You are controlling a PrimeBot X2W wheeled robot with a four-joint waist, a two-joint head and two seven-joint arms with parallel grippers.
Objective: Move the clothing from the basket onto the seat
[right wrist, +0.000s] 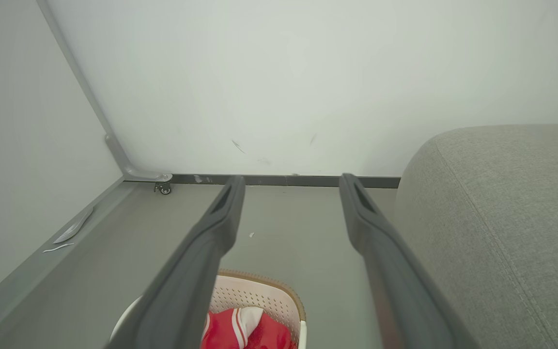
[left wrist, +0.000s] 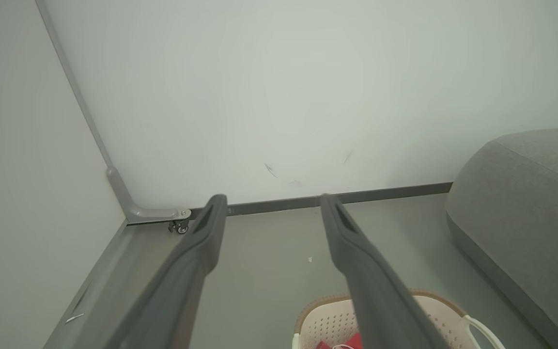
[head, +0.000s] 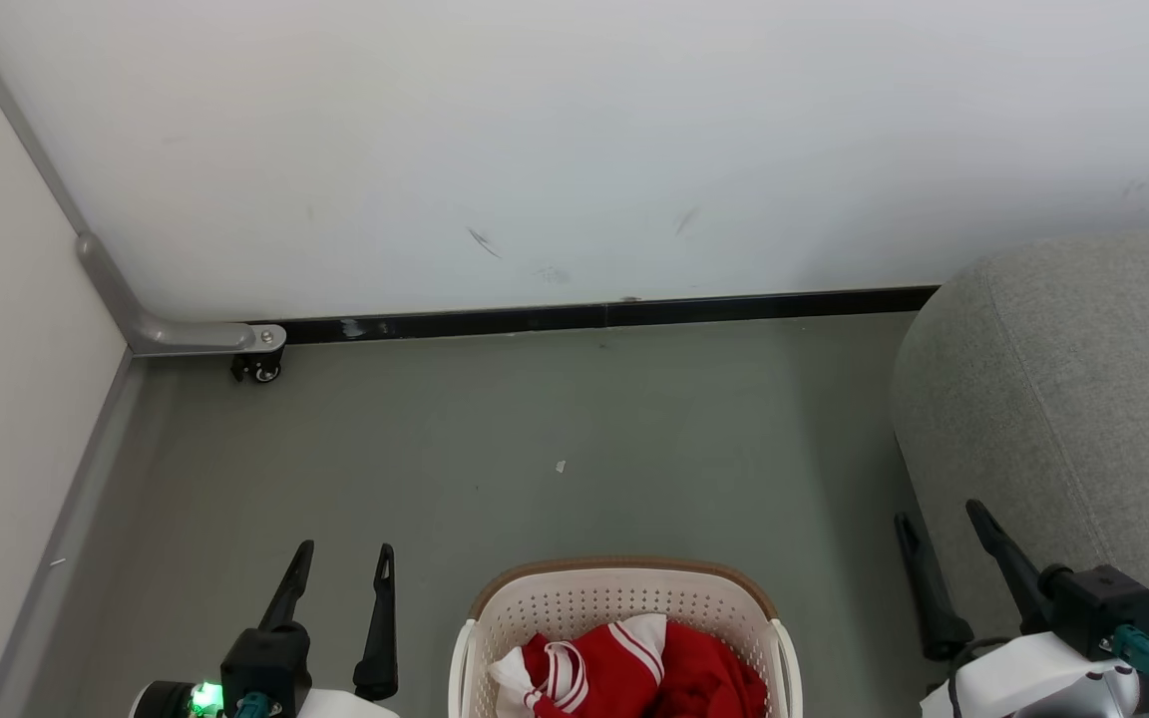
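The cream-white basket [head: 624, 598] with a brown rim stands on the floor at the bottom centre of the head view. Red clothing [head: 634, 673] with white striped trim lies bunched inside it. The grey seat [head: 1073, 399] rises at the right. My left gripper [head: 347, 558] hangs open left of the basket, nothing between its fingers. My right gripper [head: 939, 517] is open between the basket and the seat's side. In the left wrist view the left gripper [left wrist: 271, 199] is left of the basket [left wrist: 434, 310]. The right wrist view has the right gripper [right wrist: 291, 178], the clothing [right wrist: 240, 332] and the seat [right wrist: 497, 208].
A white wall [head: 574, 150] with a dark baseboard [head: 594, 317] closes the back. A pale partition [head: 6, 349] with a grey frame and a small caster wheel [head: 263, 371] bounds the left. Grey floor [head: 535, 449] spreads between the wall and the basket.
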